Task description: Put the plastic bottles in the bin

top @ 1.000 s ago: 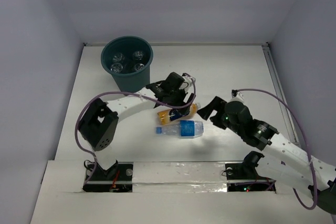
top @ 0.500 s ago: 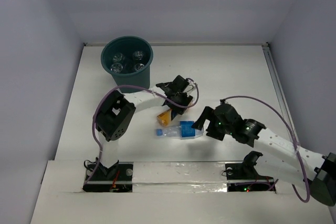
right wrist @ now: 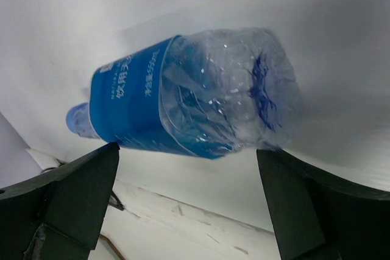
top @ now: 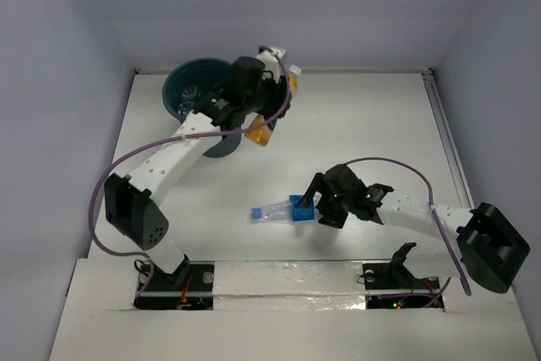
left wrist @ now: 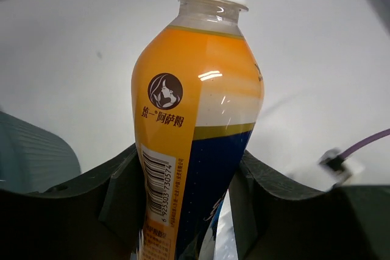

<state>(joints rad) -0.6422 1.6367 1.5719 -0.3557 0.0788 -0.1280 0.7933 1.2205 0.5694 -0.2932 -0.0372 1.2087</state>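
My left gripper (top: 269, 112) is raised beside the right rim of the dark teal bin (top: 190, 68) and is shut on the orange bottle (top: 259, 135). In the left wrist view the orange bottle (left wrist: 195, 114), with a dark label and a white cap, is clamped between the fingers of that gripper (left wrist: 189, 211). Clear bottles (top: 188, 99) lie inside the bin. A blue-labelled bottle (top: 287, 207) lies on its side on the table. My right gripper (top: 317, 202) is open at its base end. In the right wrist view the bottle (right wrist: 183, 108) lies just past the spread fingers of the gripper (right wrist: 189, 202).
White walls close the table at the back and on both sides. The left arm crosses over part of the bin. A raised white strip (top: 279, 276) runs along the near edge by the arm bases. A purple cable (top: 397, 166) loops over the right arm.
My left gripper lifted the orange bottle off the table and carried it up and back to the bin's right rim. My right gripper moved left and down to the blue-labelled bottle's base.
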